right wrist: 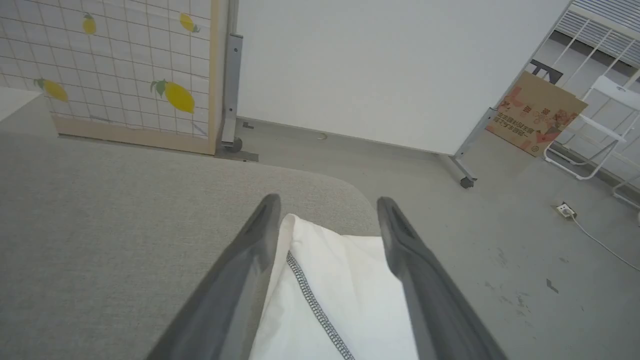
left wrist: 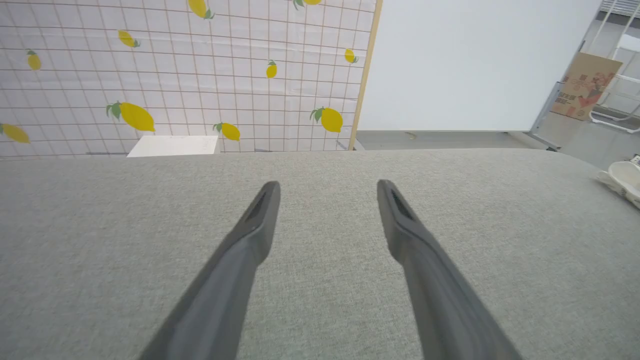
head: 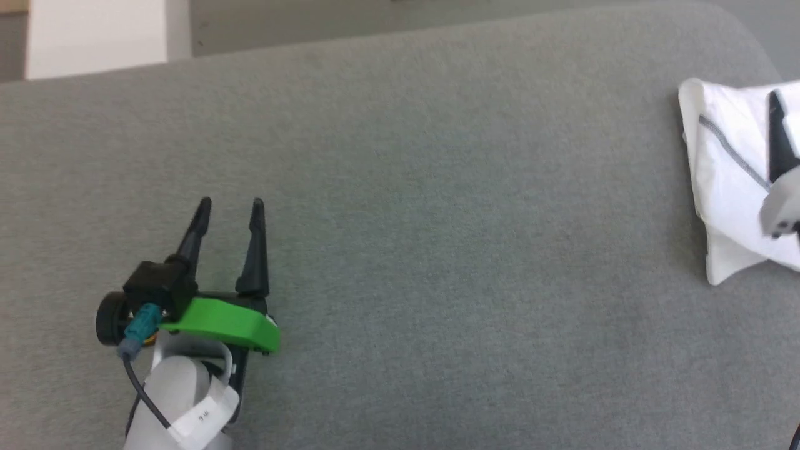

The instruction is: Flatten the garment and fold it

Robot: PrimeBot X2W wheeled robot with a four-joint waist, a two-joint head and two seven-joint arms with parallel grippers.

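Note:
The garment (head: 725, 175) lies as a folded white bundle with a dark zigzag seam at the far right of the grey padded surface (head: 437, 219), close to its rounded corner. My right gripper (right wrist: 327, 199) hangs over it, open, one finger on each side of the garment (right wrist: 340, 280); the fabric is not pinched. In the head view one dark finger (head: 778, 134) of that gripper crosses the cloth at the frame's right edge. My left gripper (head: 231, 201) stands open at the lower left, far from the garment, over bare grey surface. Its fingers (left wrist: 250, 235) have nothing between them.
A rigid white box (head: 94, 37) stands beyond the far left edge of the surface. Behind it is a lemon-patterned screen (left wrist: 200, 75) and a white panel (right wrist: 375, 65). Bare floor (right wrist: 500, 240) drops off past the right corner, with a cardboard box (right wrist: 535, 112) further back.

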